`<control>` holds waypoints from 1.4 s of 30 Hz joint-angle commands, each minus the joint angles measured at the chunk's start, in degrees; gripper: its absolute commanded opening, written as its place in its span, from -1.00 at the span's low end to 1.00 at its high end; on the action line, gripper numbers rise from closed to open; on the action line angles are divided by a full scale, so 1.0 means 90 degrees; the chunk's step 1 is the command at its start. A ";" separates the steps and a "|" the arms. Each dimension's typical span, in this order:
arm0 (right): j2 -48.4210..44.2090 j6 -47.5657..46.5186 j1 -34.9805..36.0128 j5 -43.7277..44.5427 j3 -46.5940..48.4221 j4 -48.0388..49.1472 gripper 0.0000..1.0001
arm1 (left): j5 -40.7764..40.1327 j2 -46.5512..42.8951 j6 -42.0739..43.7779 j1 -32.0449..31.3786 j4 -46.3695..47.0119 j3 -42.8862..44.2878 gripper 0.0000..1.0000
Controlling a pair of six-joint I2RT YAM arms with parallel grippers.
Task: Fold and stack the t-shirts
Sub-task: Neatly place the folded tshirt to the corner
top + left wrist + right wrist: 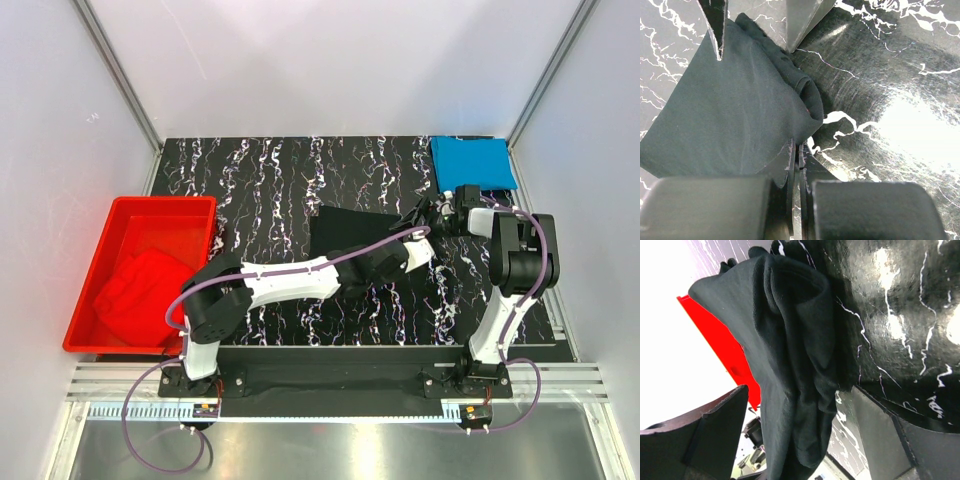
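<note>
A black t-shirt is seen partly folded near the centre of the marbled surface, its 3 o'clock edge bunched up. That edge is pinched by the left gripper, whose jaws are pressed together on the cloth. The right gripper is held at the same spot, its jaws spread wide with the bunched fabric between them. A bright blue t-shirt, folded flat, is laid at the 1 o'clock corner of the surface, well apart from the black one. At 9 o'clock, a crumpled red t-shirt is contained in a red tub set at the surface's edge.
</note>
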 commanded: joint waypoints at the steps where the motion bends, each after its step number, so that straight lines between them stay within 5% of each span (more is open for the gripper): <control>1: 0.0157 -0.0019 0.0082 0.0375 -0.0007 0.0157 0.81 | 0.0109 -0.0403 0.0045 0.0053 0.0136 0.0084 -1.00; 28: 0.0840 -0.0214 0.0238 0.1323 0.0618 0.0128 0.46 | 0.0333 -0.0628 0.0114 0.0150 0.0068 0.0036 -1.00; 32: 0.0948 -0.0371 0.0287 0.1323 0.0823 0.0030 0.17 | 0.0382 -0.0628 0.0065 0.0170 0.0107 -0.0023 -1.00; 34: 0.1025 -0.0517 0.0316 0.1362 0.1008 -0.0077 -0.38 | 0.0421 -0.0618 0.0027 0.0170 0.0107 -0.0043 -1.00; 37: 0.1007 -0.0800 0.0356 0.1595 0.1271 -0.0379 -0.76 | 0.0460 -0.0638 -0.0051 0.0180 0.0117 -0.0033 -1.00; 42: 0.0627 -0.1336 0.0541 0.2045 0.1603 -0.0692 -0.99 | 0.0635 -0.0754 -0.0383 0.0316 0.0039 -0.0033 -0.43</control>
